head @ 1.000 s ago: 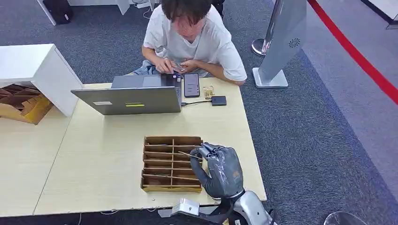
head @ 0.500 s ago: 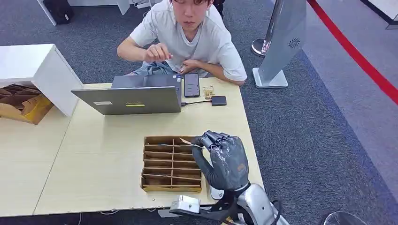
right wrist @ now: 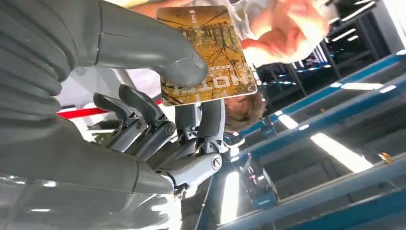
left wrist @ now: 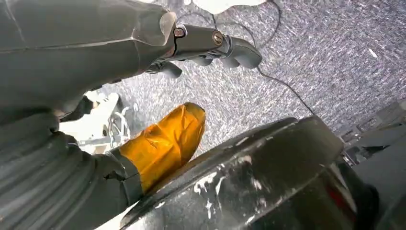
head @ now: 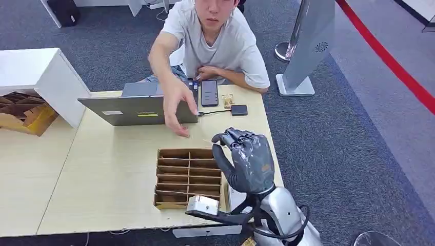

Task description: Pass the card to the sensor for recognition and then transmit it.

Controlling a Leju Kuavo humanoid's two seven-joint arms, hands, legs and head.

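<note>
My right hand [head: 245,165] is raised over the right end of the cardboard divider tray [head: 180,179], its back toward the head camera. In the right wrist view my thumb and fingers pinch a yellow-brown printed card [right wrist: 208,52] and hold it up. A person sits behind the table, and their hand [head: 177,108] reaches over the laptop toward my hand; it shows close beyond the card as a blurred hand [right wrist: 287,28]. A small black sensor box [head: 238,109] lies on the table's far right, cabled to the laptop. My left hand [left wrist: 210,43] hangs over grey carpet, holding nothing.
An open grey laptop [head: 138,108] stands at the table's far side, with a phone [head: 209,93] beside it. A white cabinet [head: 36,77] and a cardboard box [head: 20,115] are at the left. A grey floor stand [head: 302,46] rises beyond the right table edge.
My right hand has lifted the card up and away from the tray toward the far side. The person's arm has swung from the laptop out over the table toward my hand.
</note>
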